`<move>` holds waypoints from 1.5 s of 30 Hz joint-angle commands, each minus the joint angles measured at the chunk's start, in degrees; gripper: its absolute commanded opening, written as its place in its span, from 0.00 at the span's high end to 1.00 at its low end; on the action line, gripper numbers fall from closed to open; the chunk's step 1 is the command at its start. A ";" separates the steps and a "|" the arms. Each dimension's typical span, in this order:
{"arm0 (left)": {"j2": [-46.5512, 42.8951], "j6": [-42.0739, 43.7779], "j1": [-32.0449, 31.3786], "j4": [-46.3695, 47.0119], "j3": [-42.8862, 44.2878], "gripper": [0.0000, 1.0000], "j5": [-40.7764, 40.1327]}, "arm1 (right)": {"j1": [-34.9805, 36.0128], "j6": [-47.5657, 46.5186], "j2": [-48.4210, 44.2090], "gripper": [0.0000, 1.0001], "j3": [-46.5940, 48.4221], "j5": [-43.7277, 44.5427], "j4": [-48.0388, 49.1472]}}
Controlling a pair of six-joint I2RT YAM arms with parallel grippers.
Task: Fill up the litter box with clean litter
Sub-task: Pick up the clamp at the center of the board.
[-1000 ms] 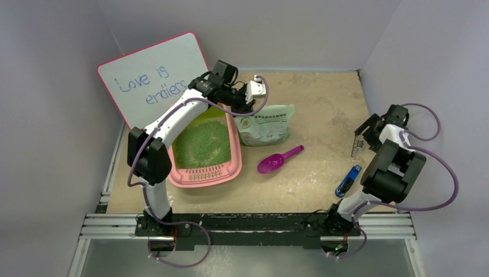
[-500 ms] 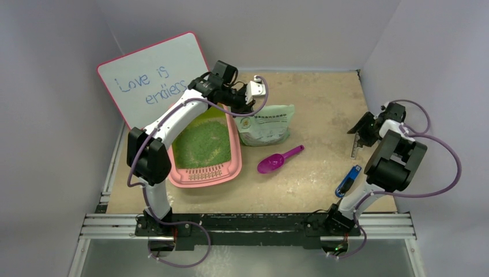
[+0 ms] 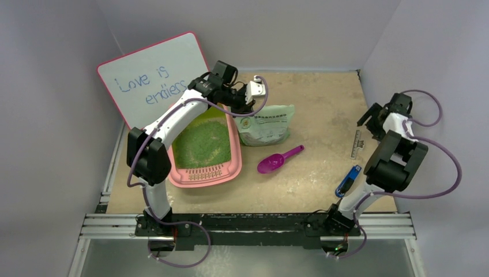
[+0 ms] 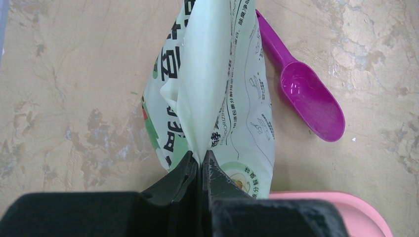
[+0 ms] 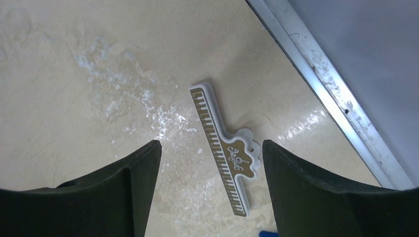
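The left pincer (image 4: 200,165) is clamped on the top fold of the printed litter bag (image 4: 237,98), and the right pincer (image 5: 211,146) is spread above a piano-key clip (image 5: 232,159) on the desk (image 3: 323,109). Left of the bag, the litter box (image 3: 232,172) holds green litter (image 3: 202,144); its length runs near to far, grille lip toward the arms. The whiteboard (image 3: 150,72) behind it reads "Love is endless".

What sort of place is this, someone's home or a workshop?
Probably a robot test cell, not a home: two white-and-black robot arms bolted to a metal rail, plain grey walls boxing in the beige tabletop, and staged props like the pink plastic litter box.
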 commanded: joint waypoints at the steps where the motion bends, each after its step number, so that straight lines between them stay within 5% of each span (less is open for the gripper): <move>1: -5.11 -0.45 1.21 0.68 0.66 1.00 1.35 | -0.23 0.51 4.57 0.23 2.32 -3.82 -1.11; 12: -5.20 -0.49 1.27 0.53 0.68 1.00 1.58 | -0.39 -3.65 6.77 0.34 -1.39 -13.49 1.99; 22: -5.41 -0.51 1.21 0.62 0.16 1.00 1.13 | 0.26 -5.45 8.74 0.71 0.31 -19.93 1.62; 25: -5.44 -0.49 1.21 0.61 0.25 1.00 1.11 | 0.67 -5.96 7.68 0.57 -0.26 -21.02 0.07; 35: -4.92 -0.87 1.21 0.71 0.88 1.00 2.57 | 4.78 -6.55 4.44 0.53 -4.24 -8.09 -3.96; 45: -5.03 -1.28 1.13 1.19 0.65 1.00 3.48 | 5.72 -1.98 -6.75 0.53 -13.61 -12.67 1.38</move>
